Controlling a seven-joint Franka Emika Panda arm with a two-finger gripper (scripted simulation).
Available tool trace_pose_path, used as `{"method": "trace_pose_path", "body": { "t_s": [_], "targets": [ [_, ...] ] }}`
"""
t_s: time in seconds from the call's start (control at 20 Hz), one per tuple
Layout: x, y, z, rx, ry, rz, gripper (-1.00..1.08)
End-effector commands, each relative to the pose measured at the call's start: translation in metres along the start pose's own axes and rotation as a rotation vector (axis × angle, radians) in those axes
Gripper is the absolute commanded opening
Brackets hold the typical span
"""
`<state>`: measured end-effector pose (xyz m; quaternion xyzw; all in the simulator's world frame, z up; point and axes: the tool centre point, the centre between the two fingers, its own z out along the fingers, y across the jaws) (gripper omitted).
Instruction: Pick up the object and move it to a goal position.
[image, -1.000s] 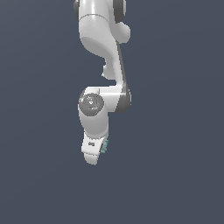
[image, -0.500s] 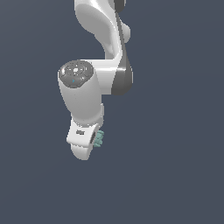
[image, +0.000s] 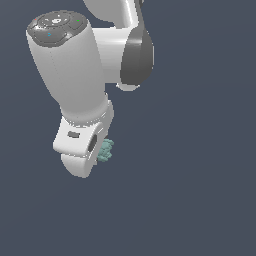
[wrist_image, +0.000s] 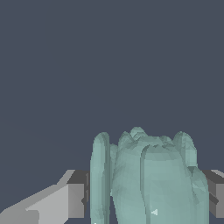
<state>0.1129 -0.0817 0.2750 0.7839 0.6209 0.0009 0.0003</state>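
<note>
Hand (image: 97, 159) clenched on the object, seen at the end of the white arm (image: 70, 70) in the exterior view; fingers (wrist_image: 76, 197) press both flanks of the piece in the wrist view; object (wrist_image: 146, 179), pale teal, ridged and bumpy, sits between them, protruding toward the exterior view's right of the hand; plain dark background behind.

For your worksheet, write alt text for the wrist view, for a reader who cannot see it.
A pale teal, ridged block fills the lower middle of the wrist view, clamped between the gripper's two dark-tipped fingers. Behind it is only plain dark grey-blue background.
</note>
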Motion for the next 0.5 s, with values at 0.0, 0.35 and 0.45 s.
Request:
{"method": "trace_pose_path", "body": {
  "t_s": [0.0,0.35,0.45],
  "targets": [
    [-0.001,0.002,-0.011,0.002,0.0,0.0,-1.0],
    [-0.003,0.005,-0.023,0.002,-0.001,0.0,-1.0],
    [-0.003,0.006,-0.023,0.001,-0.001,0.0,-1.0]
  ]
}}
